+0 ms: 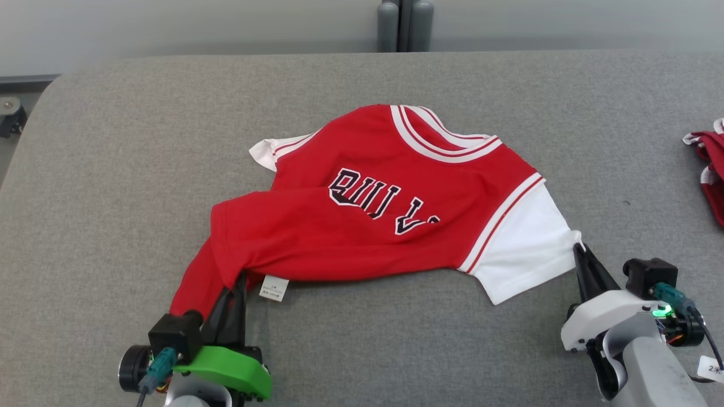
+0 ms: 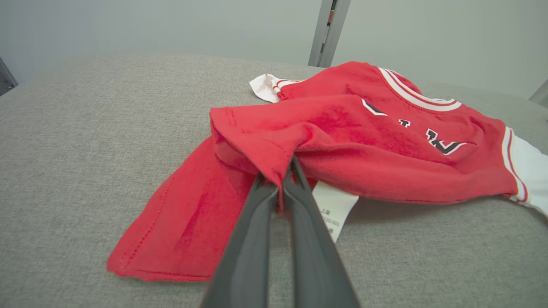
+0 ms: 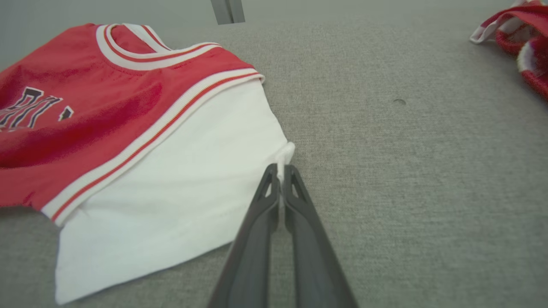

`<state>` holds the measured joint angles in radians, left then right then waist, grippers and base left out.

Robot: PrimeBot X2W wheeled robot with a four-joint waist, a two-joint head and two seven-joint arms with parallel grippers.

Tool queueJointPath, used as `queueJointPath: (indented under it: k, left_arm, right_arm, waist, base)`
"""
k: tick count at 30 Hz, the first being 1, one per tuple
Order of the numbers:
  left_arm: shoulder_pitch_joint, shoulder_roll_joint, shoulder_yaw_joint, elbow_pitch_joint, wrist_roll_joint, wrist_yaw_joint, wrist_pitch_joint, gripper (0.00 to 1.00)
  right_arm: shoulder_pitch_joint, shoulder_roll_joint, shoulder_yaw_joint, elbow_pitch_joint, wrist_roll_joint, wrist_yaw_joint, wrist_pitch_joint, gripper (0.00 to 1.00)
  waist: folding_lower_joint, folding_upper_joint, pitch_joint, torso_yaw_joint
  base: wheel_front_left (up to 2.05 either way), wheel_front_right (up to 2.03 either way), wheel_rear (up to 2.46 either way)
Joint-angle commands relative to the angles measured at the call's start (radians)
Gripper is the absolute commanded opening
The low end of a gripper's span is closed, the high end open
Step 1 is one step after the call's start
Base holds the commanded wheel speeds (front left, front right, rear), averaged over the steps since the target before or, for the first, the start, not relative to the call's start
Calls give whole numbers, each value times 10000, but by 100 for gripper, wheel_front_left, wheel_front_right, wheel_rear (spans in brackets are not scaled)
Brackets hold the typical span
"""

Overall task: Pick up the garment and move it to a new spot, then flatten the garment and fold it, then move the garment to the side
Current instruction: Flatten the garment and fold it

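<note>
Red jersey (image 1: pixel 373 226) lies mid-table (image 1: pixel 113 141); left gripper (image 1: pixel 238 281) clamped on its bunched hem at 7 o'clock, right gripper (image 1: pixel 580 249) clamped on just the white sleeve (image 1: pixel 526 249) tip at 4 o'clock, a thin bite likely to slip under lift.

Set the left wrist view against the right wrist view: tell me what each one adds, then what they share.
Left wrist view: the left gripper shut on the red hem of the jersey, with a white care label beneath. Right wrist view: the right gripper shut on a corner of the white sleeve, plus a second red-and-white garment far off. Shared: the striped collar, the lettering and the grey table.
</note>
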<state>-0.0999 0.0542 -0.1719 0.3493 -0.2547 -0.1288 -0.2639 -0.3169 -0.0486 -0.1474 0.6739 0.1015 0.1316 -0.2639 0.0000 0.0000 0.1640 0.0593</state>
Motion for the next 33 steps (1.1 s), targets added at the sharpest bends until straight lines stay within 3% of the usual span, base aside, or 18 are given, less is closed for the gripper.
queueJointPath:
  k: [1, 7, 11, 15, 20, 25, 30, 33]
  left_arm:
    - [106, 117, 15, -126, -32, -29, -3, 0]
    - [-63, 323, 93, -1086, 29, -29, -1, 0]
    - [-611, 851, 31, -2026, -45, -28, -1, 0]
    - [-1714, 1846, -247, -2872, -180, -28, -3, 0]
    - [-3945, 3647, -763, -3480, -978, -28, 108, 0]
    - [-6539, 5018, -1187, -3520, -1951, -28, 983, 0]
    - [-7952, 5159, -1604, -2616, -2893, -25, 1559, 0]
    - [-8712, 5267, -1711, -1743, -2907, -5, 1171, 0]
  right_arm:
    - [18, -44, 82, -278, 342, -21, -3, 0]
    - [20, -50, 610, -2132, 2401, -20, -7, 0]
    - [-462, -55, 736, -3864, 3850, -21, -10, 0]
    - [-1280, -47, 773, -5729, 4748, -15, -10, 0]
    - [-3130, -571, 774, -7268, 5342, -15, 105, 0]
    - [-5737, -1126, 625, -7223, 4898, -15, 1199, 0]
    - [-7359, -1100, 542, -5951, 4023, -15, 1635, 0]
    - [-8379, -893, 394, -4967, 3489, -17, 1401, 0]
  waist:
    - [0, 0, -65, -7]
    - [0, 0, -294, -62]
    - [0, 0, -389, -140]
    - [0, 0, -413, -232]
    - [0, 0, -301, -374]
    - [0, 0, 355, -501]
    - [0, 0, 1350, -586]
    - [0, 0, 2042, -733]
  base:
    - [0, 0, 0]
    - [0, 0, 0]
    - [0, 0, 0]
    - [0, 0, 0]
    - [0, 0, 0]
    - [0, 0, 0]
    - [0, 0, 0]
    - [0, 0, 0]
